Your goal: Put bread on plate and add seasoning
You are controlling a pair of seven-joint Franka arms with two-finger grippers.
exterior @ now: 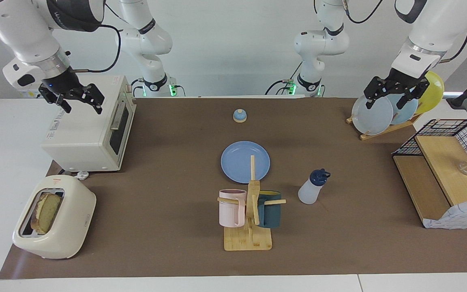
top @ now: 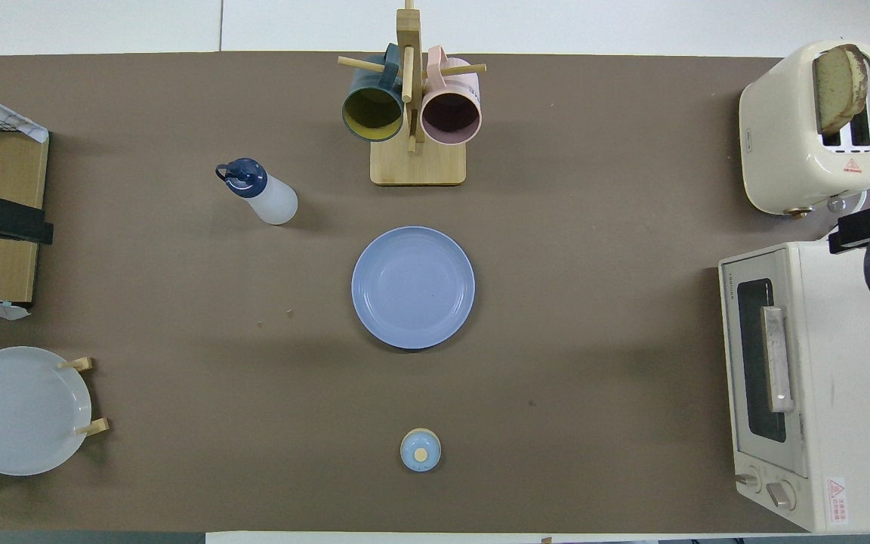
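bread (exterior: 47, 212) stood upright in a slot of the cream toaster (exterior: 55, 219) at the right arm's end of the bench, its flat faces running along the slot and its top edge poking out. the right gripper (exterior: 78, 99) hung over the white toaster oven (exterior: 91, 129), fingers apart and empty; the toaster lay farther from the robots than that oven, so this arm looked the nearer one for the lift. the left gripper (exterior: 395, 90) hovered by the wooden shelf, fingers apart, waiting. the plate (exterior: 245, 161) lay bare mid-bench, the seasoning (exterior: 312, 187) just beside it, toward the left arm's end. the oven door read "toshiba"; the toaster bore a red warning triangle.
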